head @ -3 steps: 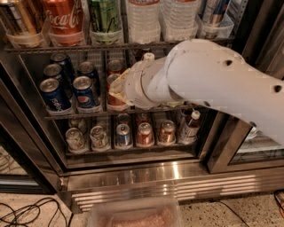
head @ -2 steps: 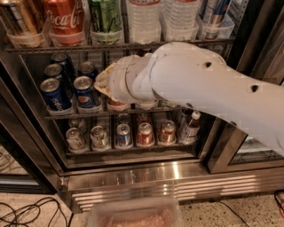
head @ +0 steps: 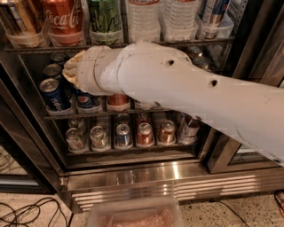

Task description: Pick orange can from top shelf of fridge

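The orange can (head: 17, 18) stands in a clear bin at the far left of the top shelf (head: 133, 43) of the fridge (head: 146, 170); its top is cut off by the picture's edge. A red Coca-Cola can (head: 64, 17) is right beside it. My gripper (head: 71, 68) is at the end of the white arm (head: 186, 88), pointing into the fridge. It sits just below the top shelf, in front of the middle shelf's blue cans. It is lower than the orange can and to its right, apart from it.
On the top shelf stand a green can (head: 104, 17), water bottles (head: 143, 18) and a blue-silver can (head: 215, 13). Blue Pepsi cans (head: 52, 94) fill the left part of the middle shelf, small cans (head: 122, 135) the lower one. A dark door frame (head: 259, 57) is at the right. A clear tray (head: 133, 215) and cables (head: 26, 212) are on the floor.
The arm has moved left and up, closer to the camera. The gripper has gone from the middle of the middle shelf to just under the top shelf's left part.
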`<state>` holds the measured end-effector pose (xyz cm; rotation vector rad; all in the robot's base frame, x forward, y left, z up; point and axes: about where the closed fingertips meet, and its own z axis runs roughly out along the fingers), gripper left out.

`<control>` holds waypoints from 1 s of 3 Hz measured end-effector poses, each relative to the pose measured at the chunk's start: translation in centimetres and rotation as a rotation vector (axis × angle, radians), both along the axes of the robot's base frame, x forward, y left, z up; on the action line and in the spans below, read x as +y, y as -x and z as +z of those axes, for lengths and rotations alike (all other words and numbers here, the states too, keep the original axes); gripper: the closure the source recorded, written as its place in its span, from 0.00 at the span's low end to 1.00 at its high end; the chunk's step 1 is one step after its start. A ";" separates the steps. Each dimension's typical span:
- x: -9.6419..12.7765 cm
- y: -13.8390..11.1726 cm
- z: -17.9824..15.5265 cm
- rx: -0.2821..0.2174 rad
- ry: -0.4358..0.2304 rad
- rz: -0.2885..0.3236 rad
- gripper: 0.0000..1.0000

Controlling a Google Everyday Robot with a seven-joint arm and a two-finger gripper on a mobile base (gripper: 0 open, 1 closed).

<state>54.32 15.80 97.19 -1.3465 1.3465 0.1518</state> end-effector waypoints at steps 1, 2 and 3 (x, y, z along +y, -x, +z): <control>2.2 -0.1 2.2 -0.050 -0.033 0.008 1.00; 4.5 0.1 4.2 -0.089 -0.072 0.026 1.00; 4.5 0.1 4.2 -0.090 -0.073 0.026 1.00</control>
